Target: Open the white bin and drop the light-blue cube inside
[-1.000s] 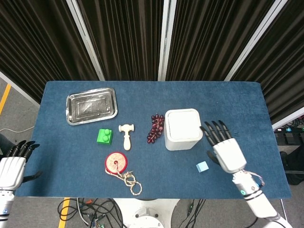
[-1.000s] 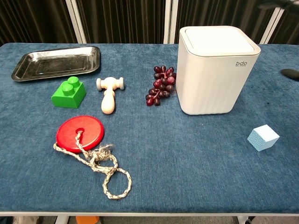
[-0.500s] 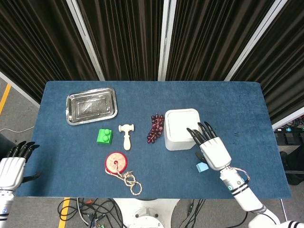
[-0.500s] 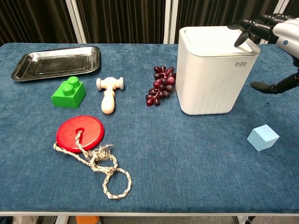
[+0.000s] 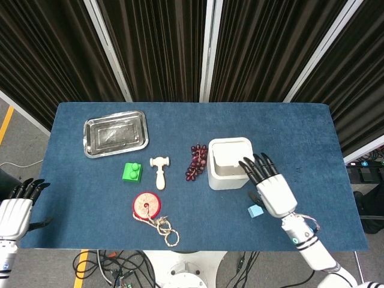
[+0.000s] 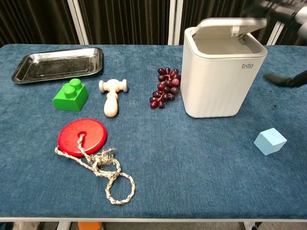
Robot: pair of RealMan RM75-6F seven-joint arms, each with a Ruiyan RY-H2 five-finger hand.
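The white bin point(image 5: 219, 180) stands right of centre, and in the chest view its lid point(image 6: 229, 25) is tilted up above the bin body point(image 6: 218, 81), leaving a gap at the front. My right hand point(image 5: 273, 187) hovers over the bin's near right corner with spread fingers point(image 5: 254, 168) above the rim, holding nothing. In the chest view it is a blur at the top right point(image 6: 284, 10). The light-blue cube point(image 5: 255, 210) point(image 6: 270, 141) lies on the cloth just in front of the bin's right side, below that hand. My left hand point(image 5: 15, 211) hangs open off the table's left edge.
A metal tray point(image 5: 115, 133) sits at the back left. A green brick point(image 5: 132, 172), a wooden mallet point(image 5: 159, 171) and a bunch of dark grapes point(image 5: 195, 161) lie in a row left of the bin. A red disc with a rope point(image 5: 147, 205) is near the front edge.
My right hand came in from the right onto the bin's lid, then drew back a little. The lid, flat before, has popped up. The cube and left hand stayed put.
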